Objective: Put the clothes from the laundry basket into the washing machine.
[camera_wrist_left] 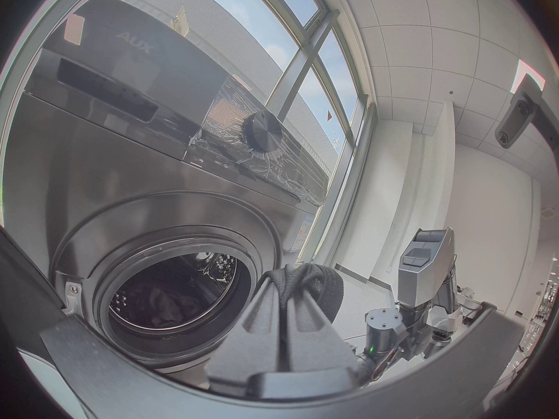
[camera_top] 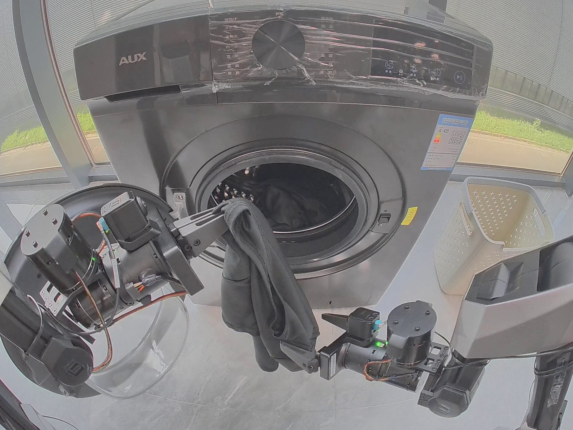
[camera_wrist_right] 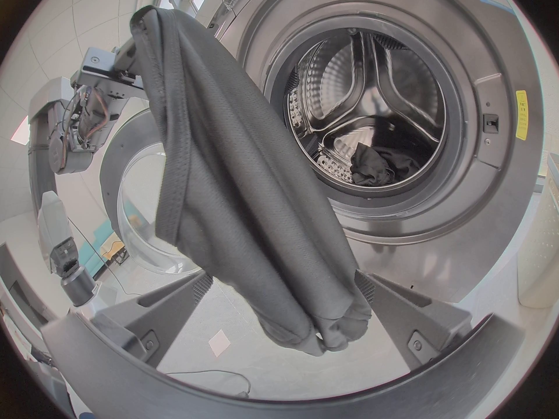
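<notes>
A dark grey garment (camera_top: 262, 282) hangs in front of the open washing machine (camera_top: 286, 85), just left of the drum opening (camera_top: 286, 204). My left gripper (camera_top: 221, 211) is shut on its top edge, level with the opening's rim; the left wrist view shows the cloth (camera_wrist_left: 311, 280) bunched past the closed fingers (camera_wrist_left: 262, 321). My right gripper (camera_top: 301, 356) is low near the floor at the garment's bottom end, open, and the hanging cloth (camera_wrist_right: 244, 193) dangles between its spread fingers (camera_wrist_right: 174, 301). Another dark garment (camera_wrist_right: 378, 164) lies inside the drum. The cream laundry basket (camera_top: 495, 228) stands to the machine's right.
The machine's round glass door (camera_top: 143, 341) is swung open to the left, behind and below my left arm. Pale tiled floor (camera_top: 239, 395) lies in front of the machine. Windows and a grey pillar (camera_top: 42, 79) are behind it.
</notes>
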Tool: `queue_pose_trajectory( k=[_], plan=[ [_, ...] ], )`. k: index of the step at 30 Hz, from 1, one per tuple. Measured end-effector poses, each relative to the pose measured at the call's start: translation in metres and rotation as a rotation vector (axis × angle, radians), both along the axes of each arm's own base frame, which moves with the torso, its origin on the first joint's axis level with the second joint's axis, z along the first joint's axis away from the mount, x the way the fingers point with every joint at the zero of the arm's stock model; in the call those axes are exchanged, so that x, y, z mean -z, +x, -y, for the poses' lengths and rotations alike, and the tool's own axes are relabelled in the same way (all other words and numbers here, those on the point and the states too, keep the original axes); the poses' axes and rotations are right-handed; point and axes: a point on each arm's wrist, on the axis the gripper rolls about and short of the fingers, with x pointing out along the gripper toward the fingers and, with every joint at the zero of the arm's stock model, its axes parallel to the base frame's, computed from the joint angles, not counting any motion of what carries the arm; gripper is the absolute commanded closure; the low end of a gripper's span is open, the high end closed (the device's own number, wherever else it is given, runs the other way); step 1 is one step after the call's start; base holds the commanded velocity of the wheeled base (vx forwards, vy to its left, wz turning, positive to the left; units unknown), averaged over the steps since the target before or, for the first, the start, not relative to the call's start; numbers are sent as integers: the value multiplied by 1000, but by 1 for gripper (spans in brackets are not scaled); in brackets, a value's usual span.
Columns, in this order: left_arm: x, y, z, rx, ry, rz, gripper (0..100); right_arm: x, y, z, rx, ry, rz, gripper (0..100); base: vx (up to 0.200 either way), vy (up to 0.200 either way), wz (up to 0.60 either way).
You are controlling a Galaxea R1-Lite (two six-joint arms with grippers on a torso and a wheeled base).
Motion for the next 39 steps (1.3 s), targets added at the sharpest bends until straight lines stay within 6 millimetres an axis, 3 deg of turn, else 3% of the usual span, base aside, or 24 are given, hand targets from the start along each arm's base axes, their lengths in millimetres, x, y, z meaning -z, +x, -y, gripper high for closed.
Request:
queue_pose_trajectory(
  k=[12,31,32,39],
  plan=[
    [1,-5,7,33,2,-3,100,13,34,-27,-6,48,62,0,0,0,0],
    [0,-7,10,48,-3,-3,100,26,61,-53,-32,85,84,0,0,0,0],
    [-1,-7,10,49,-4,-2,100,28,63,-55,-24,88,88,100,0,0,0],
    [-2,-5,9,34,-11,2,100,30,66,-57,-11,99,102,100,0,0,0]
  ],
)
